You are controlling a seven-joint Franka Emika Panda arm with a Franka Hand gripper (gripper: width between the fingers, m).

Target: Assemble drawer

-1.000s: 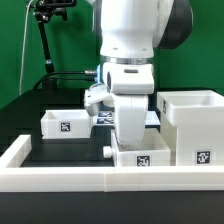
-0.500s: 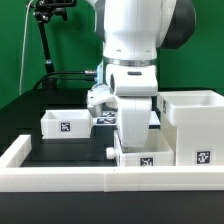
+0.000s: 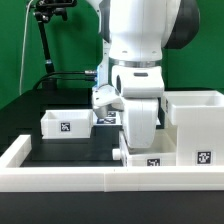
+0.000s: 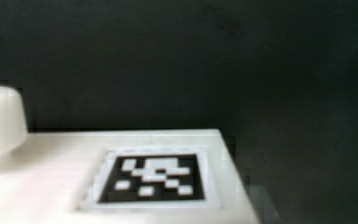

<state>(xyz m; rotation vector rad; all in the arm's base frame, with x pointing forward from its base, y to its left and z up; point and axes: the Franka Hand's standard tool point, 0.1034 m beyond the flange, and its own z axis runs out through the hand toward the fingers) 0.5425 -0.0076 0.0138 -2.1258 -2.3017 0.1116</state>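
Judging by how the parts lie, assembly has barely begun. The case [image 3: 196, 122] stands by the tabletop [image 3: 70, 150] edge at the exterior view's right, with no tray visibly inside it. One tray [image 3: 66, 123] sits well apart toward the opposite edge. The second tray [image 3: 135, 158] lies by the front edge, directly under the arm. Both insertions seem left to do. The end effector is hidden behind the wrist, so I cannot tell whether it is released or clenched.

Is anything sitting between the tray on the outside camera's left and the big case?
Yes. The arm stands between the left tray and the case, poised over the second tray, which sits beside the case near the front rim.
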